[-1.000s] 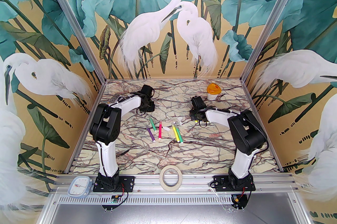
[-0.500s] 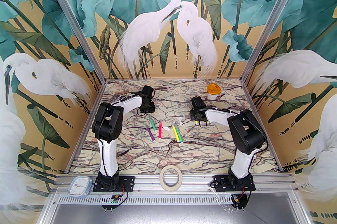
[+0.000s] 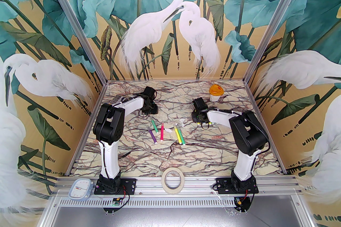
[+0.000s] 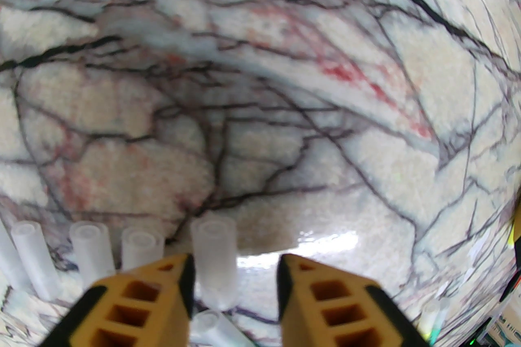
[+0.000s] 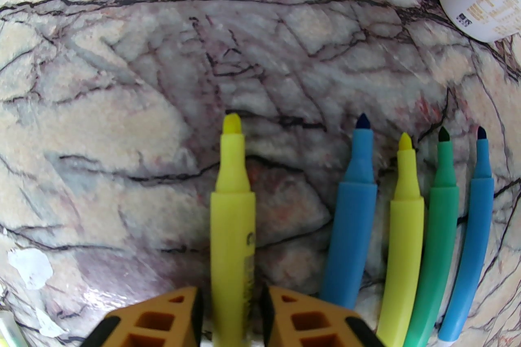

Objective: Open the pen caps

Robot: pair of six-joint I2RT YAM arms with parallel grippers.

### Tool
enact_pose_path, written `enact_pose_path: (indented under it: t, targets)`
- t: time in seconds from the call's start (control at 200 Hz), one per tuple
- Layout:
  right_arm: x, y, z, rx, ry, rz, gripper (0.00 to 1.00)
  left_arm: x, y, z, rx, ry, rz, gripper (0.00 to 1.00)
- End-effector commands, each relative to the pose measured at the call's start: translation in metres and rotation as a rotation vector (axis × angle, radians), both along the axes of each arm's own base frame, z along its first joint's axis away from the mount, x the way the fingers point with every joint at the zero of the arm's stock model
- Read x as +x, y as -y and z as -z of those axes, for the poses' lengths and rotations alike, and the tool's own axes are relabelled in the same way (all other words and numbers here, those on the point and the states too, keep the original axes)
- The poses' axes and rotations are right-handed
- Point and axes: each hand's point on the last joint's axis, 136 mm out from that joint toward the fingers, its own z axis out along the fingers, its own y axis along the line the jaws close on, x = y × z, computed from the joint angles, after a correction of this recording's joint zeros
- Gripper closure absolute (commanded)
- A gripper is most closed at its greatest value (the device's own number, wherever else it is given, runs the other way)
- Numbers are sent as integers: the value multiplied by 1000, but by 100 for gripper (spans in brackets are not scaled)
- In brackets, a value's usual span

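Under my left gripper [image 4: 236, 260], a clear pen cap [image 4: 213, 251] lies on the marble table between the open yellow fingers, against the left one. Several more pen caps [image 4: 91, 251] lie in a row to its left. My right gripper [image 5: 231, 294] straddles an uncapped yellow pen [image 5: 232, 190] lying on the table, with a thin gap on each side. Blue [image 5: 356, 215], yellow [image 5: 405, 223], green [image 5: 441, 207] and blue [image 5: 478, 207] uncapped pens lie in a row to its right. Several other pens [image 3: 162, 133] lie mid-table between the left gripper [image 3: 147, 111] and the right gripper [image 3: 198, 118].
An orange-lidded white jar [image 3: 216, 92] stands at the back right, close to the right gripper. A tape roll [image 3: 173, 178] and a small white clock [image 3: 80, 188] rest on the front rail. A grey calculator [image 3: 116, 100] lies by the left wall.
The left arm's elbow has shifted slightly to the right. The right wrist has turned a little over the pens. The pens mid-table have not moved.
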Motion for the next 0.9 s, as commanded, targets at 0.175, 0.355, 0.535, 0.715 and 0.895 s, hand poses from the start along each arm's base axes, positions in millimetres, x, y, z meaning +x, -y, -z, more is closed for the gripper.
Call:
enact_pose_path:
  t: [0.175, 0.355, 0.535, 0.715, 0.895]
  targets:
    - [-2, -6, -45, -23, 63, -55, 61, -3, 13, -60, -127, 125, 49, 37]
    - [-19, -30, -60, -45, 62, -160, 57, -15, 14, -90, -190, 223, 57, 31]
    - [-48, -63, -57, 20, -6, -275, 55, -36, 6, -103, -238, 323, 30, 23]
    - [-77, -87, -53, 69, -80, -368, 54, -63, -9, -102, -237, 393, 6, 19]
    - [-100, -95, -47, 103, -151, -420, 54, -87, -21, -108, -248, 485, 4, 12]
